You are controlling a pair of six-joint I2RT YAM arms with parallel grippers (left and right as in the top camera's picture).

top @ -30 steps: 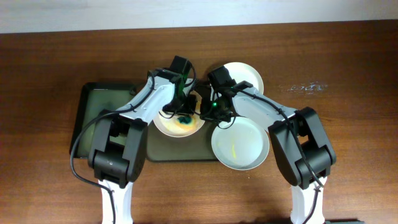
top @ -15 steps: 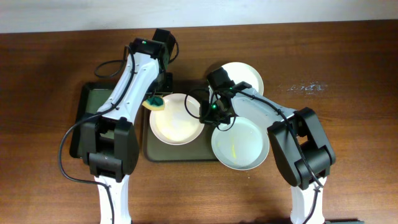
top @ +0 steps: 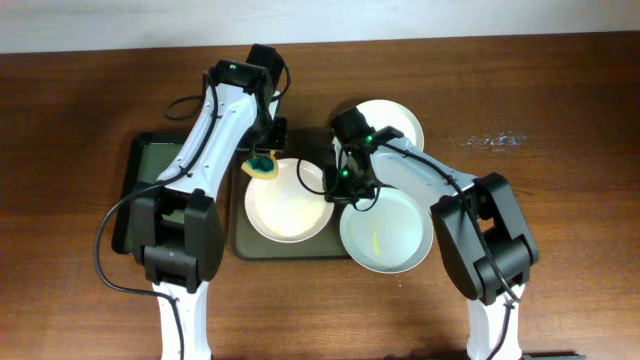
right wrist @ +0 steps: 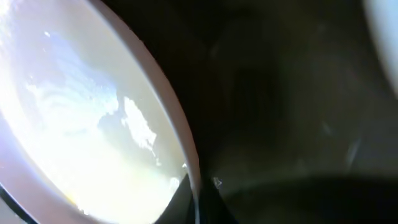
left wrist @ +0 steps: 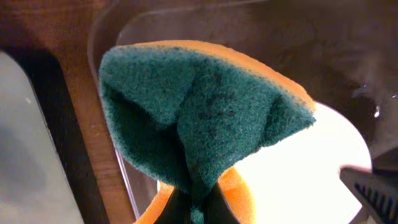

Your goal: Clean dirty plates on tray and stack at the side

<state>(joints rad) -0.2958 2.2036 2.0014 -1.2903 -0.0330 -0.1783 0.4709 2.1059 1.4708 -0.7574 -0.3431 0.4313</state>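
Note:
A white plate (top: 292, 200) lies on the dark olive tray (top: 290, 248). My left gripper (top: 264, 162) is shut on a green and orange sponge (top: 265, 168) at the plate's far left rim. In the left wrist view the sponge (left wrist: 205, 118) fills the middle, above the plate (left wrist: 311, 174). My right gripper (top: 337, 183) is shut on this plate's right rim, which also shows in the right wrist view (right wrist: 180, 140). A second plate (top: 388, 235) with a faint yellow smear lies at the tray's right edge. A third plate (top: 395, 120) lies at the tray's back right corner.
A narrower black tray (top: 150, 185) with a pale green inside lies left of the olive tray. The brown wooden table (top: 560, 200) stretches to the right. A faint white smudge (top: 490, 141) marks the table at the far right.
The sponge left the middle of the plate and went to its far left rim. The yellow smear on that plate is gone. The plate shifted slightly. The right gripper kept its hold.

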